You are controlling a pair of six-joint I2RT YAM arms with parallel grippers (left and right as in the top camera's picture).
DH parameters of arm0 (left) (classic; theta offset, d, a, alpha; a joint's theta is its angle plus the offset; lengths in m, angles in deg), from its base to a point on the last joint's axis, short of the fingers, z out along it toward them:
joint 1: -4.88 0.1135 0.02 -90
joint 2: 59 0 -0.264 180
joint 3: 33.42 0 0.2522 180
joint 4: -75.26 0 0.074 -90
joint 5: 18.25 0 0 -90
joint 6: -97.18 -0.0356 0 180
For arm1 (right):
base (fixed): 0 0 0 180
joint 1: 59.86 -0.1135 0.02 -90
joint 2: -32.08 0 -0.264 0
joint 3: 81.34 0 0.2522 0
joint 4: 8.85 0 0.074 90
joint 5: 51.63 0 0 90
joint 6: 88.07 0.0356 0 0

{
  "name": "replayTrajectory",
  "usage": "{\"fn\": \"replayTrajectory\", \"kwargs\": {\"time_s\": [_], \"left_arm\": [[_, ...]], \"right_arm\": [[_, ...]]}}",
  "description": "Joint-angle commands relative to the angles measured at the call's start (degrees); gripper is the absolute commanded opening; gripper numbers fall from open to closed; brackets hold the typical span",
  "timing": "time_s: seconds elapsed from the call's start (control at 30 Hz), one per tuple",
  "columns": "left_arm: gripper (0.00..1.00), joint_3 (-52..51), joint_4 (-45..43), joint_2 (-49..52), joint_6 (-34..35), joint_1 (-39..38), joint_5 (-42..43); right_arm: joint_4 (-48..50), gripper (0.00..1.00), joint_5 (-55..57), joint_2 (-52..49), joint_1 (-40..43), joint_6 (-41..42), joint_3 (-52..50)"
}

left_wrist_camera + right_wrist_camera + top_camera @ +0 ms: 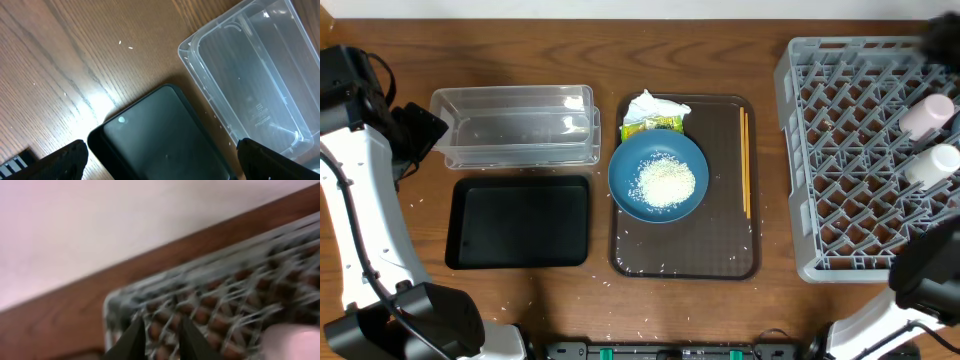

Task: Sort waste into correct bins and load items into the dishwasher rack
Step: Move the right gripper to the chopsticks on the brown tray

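Pink cup [926, 114] and white cup [937, 163] lie in dishwasher rack [840, 200]. Right hand [162, 340] over rack, seemingly slightly apart, empty (blurred); left hand [165, 160] wide apart. Next likely: reach across rack with right hand.

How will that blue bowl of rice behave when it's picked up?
The bowl looks rigid and smooth, so a grip on its rim may slip. Its rice lies loose, so any tilt would probably spill grains. Wide and shallow, it seems unlikely to tip if nudged on the tray.
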Motion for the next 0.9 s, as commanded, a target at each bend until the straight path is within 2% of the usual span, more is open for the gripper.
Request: {"fn": "replayTrajectory", "kwargs": {"time_s": [0.0,0.07,0.1,0.13,0.17,0.2,0.23,0.4,0.47,0.53,0.7,0.87], "left_arm": [[0.98,0.9,0.3,-0.8,0.5,0.2,-0.3],[0.98,0.9,0.3,-0.8,0.5,0.2,-0.3],[0.98,0.9,0.3,-0.8,0.5,0.2,-0.3],[0.98,0.9,0.3,-0.8,0.5,0.2,-0.3],[0.98,0.9,0.3,-0.8,0.5,0.2,-0.3],[0.98,0.9,0.3,-0.8,0.5,0.2,-0.3],[0.98,0.9,0.3,-0.8,0.5,0.2,-0.3],[0.98,0.9,0.2,-0.8,0.5,0.2,-0.3],[0.98,0.9,0.2,-0.8,0.5,0.2,-0.3],[0.98,0.9,0.3,-0.8,0.5,0.2,-0.3],[0.98,0.9,0.3,-0.8,0.5,0.2,-0.3],[0.98,0.9,0.3,-0.8,0.5,0.2,-0.3]], "right_arm": [[-4.3,0.26,4.0,-0.2,-4.6,-2.8,-0.2],[-7.5,0.32,1.0,-0.2,-7.4,-2.8,-0.2],[-9.0,0.41,-0.8,-0.2,-8.5,-2.8,-0.2],[-10.8,0.54,-2.8,-0.2,-9.9,-2.8,-0.2],[-12.7,0.75,-4.3,-0.2,-11.7,-2.8,-0.2],[-13.9,0.85,-4.6,-0.2,-13.0,-2.8,-0.2],[-14.9,0.87,-4.4,-0.2,-14.7,-2.8,-0.2],[-16.2,0.82,0.6,-1.5,-21.6,-2.4,-0.3],[-17.0,0.74,3.4,-2.2,-24.3,-0.4,-0.3],[-18.1,0.63,8.1,-3.4,-26.9,2.8,-0.3],[-19.1,0.52,15.7,-8.0,-33.0,7.7,-0.3],[-19.5,0.43,18.3,-12.2,-36.0,7.7,-0.3]]}}
